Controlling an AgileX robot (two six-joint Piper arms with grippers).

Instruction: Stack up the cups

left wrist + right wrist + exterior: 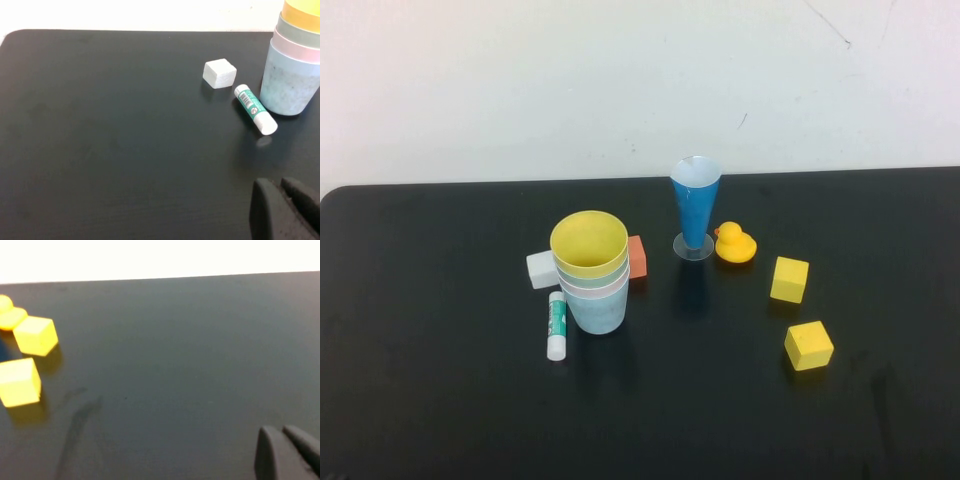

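Note:
The cups stand nested in one upright stack left of the table's middle. The yellow cup is on top, thin pale green and pink rims show below it, and the light blue cup is at the bottom. In the left wrist view the stack is off to one side, well away from my left gripper, which is shut and holds nothing. My right gripper is also shut and empty, over bare black table far from the cups. Neither arm shows in the high view.
A tall blue cone glass stands behind the stack, with a rubber duck beside it. Two yellow cubes lie to the right. A white block, an orange block and a glue stick hug the stack.

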